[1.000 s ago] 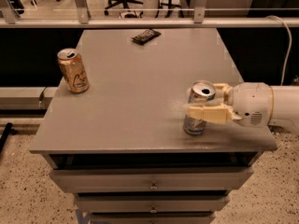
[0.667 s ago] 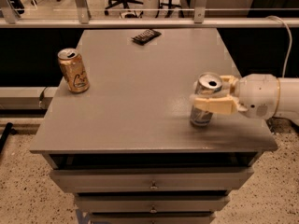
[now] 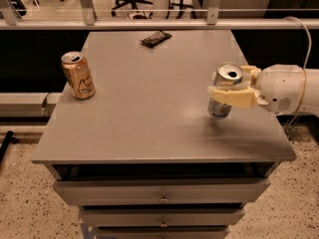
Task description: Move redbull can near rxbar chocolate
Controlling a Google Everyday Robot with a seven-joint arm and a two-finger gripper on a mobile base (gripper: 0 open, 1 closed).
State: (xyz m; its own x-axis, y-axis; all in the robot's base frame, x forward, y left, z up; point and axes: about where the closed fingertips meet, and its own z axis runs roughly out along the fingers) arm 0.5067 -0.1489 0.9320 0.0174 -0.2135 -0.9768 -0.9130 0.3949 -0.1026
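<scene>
- Gripper (image 3: pixel 227 86) over table's (image 3: pixel 149 128) right side, clamped tight round redbull can (image 3: pixel 220 108).
- Carry step, seemingly, just starting.
- Gold can (image 3: pixel 78 75) well left: leave alone.
- Rxbar (image 3: pixel 156 38) far ahead-left, well apart; next calls for carrying over, setting down beside.

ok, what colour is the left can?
The left can is orange-gold, camera view. The gripper clasps the redbull can at right.
</scene>
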